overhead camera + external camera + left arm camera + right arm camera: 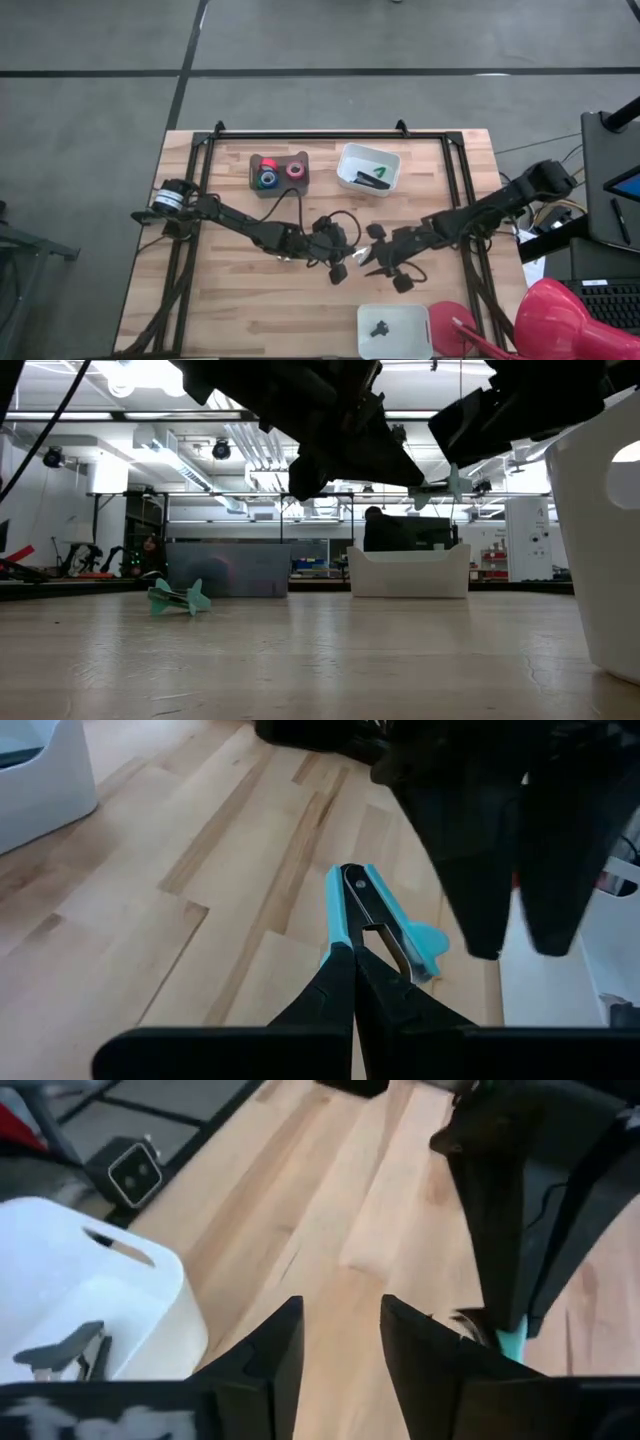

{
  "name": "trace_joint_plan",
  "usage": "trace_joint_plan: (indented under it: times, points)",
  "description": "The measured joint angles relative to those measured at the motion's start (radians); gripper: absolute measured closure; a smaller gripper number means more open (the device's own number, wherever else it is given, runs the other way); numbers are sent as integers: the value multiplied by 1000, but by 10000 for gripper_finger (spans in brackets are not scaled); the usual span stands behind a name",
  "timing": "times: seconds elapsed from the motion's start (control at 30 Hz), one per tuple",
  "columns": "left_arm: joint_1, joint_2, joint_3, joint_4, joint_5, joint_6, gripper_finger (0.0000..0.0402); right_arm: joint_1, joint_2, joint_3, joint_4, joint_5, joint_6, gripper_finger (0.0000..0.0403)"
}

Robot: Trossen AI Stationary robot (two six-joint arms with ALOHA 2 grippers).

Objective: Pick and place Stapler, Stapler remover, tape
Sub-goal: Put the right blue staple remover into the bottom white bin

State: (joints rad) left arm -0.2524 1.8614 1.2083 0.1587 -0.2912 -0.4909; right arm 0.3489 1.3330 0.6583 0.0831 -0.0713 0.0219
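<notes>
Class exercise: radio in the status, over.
Left gripper shut on teal staple remover, mid-table. Right gripper open, empty, close beside. Nothing blocking.

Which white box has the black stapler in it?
The white bin at the table's far edge, beside the tape holder, holds the stapler. The near bin holds something small.

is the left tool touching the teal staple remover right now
Touching. The left wrist view shows the left tool closed, its two fingertips meeting on the end of the staple remover, which sticks out straight from between them.
</notes>
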Motion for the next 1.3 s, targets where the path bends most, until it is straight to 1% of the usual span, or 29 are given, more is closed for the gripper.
trace_joint_plan:
  times: [0.2,0.47,0.7,0.9,1.07,1.3]
  points:
    - [-3,0,0,0,12,-9,400,1,31,24,-13,37,-41,290]
    - [-5,0,0,-3,15,-10,400,2,9,25,-8,51,-71,300]
    - [-8,0,0,9,14,-10,400,2,18,25,-20,54,-60,295]
    - [-8,0,1,26,15,-5,400,2,49,25,-20,113,-60,298]
    - [-8,0,1,25,18,-4,400,2,61,25,-18,125,-60,314]
    - [-8,0,1,25,20,1,400,2,62,25,-31,126,-71,352]
